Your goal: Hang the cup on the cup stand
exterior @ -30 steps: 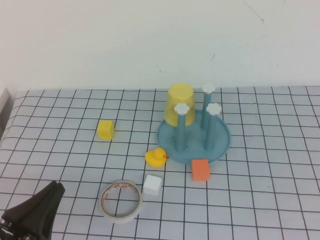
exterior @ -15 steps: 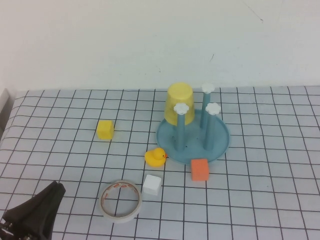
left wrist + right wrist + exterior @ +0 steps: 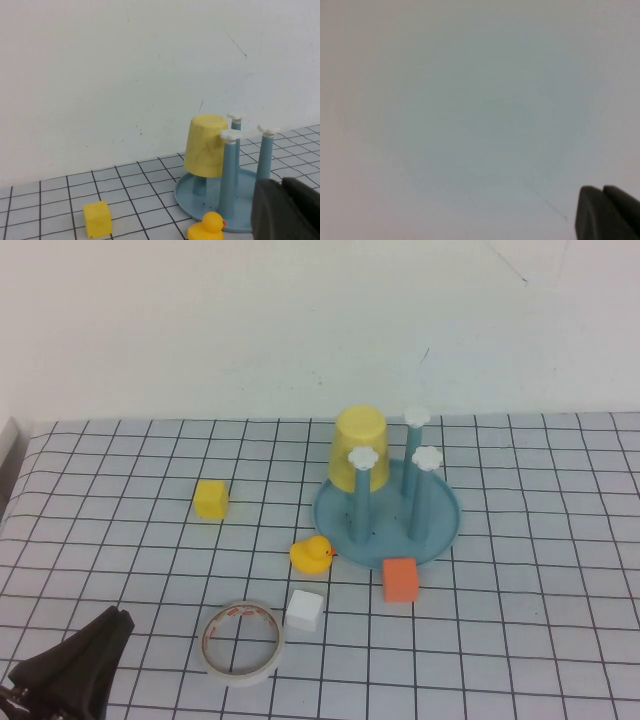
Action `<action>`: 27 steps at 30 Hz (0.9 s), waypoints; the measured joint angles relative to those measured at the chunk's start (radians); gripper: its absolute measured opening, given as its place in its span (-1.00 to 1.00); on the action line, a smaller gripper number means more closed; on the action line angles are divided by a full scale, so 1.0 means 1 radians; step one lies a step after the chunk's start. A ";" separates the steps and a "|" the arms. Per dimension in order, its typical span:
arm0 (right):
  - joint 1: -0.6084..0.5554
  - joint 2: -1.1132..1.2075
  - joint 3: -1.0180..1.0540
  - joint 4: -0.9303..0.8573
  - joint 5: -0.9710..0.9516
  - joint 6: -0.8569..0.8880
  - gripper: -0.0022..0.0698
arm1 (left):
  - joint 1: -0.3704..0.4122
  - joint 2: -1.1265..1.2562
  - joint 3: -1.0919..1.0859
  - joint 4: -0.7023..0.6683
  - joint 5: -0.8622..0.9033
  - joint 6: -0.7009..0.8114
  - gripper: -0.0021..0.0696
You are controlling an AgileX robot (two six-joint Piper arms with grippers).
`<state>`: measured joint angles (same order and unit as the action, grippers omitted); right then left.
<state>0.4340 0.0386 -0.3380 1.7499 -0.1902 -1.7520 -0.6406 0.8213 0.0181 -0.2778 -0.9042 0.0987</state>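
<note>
On the counter, high view: white gridded cover with black lines. Round blue plastic cup stand sits mid-right, dish base with upright pegs topped by white flower caps. Smooth yellow cup, tapered, no handle, hangs upside down over the rear-left peg. Orange cube touches the dish's near rim. Yellow rubber duck just beside the dish's left edge. White cube near a glossy tape roll; yellow cube well apart to the left. Left claw, black, at the bottom-left corner, fingers pressed together, holding nothing. Right claw not visible here.

Left wrist view: cup inverted on its peg, matte-looking wall; stand below; duck and yellow cube in front. Left claw dark, closed, empty.

Right wrist view: only plain white wall; right claw at the corner, fingers together, empty.
</note>
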 joint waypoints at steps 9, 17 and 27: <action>0.000 0.005 0.046 0.001 0.077 -0.061 -0.94 | 0.000 0.000 0.000 0.000 0.002 0.002 -0.95; 0.000 0.005 0.066 0.001 0.074 -0.084 -0.94 | 0.000 0.000 0.000 0.000 0.002 0.002 -0.95; -0.185 0.007 0.197 -0.911 0.102 0.884 -0.94 | 0.000 0.000 0.000 -0.003 0.019 0.002 -0.95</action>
<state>0.2492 0.0457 -0.1410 0.8384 -0.0881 -0.8680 -0.6406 0.8213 0.0181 -0.2813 -0.8851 0.1007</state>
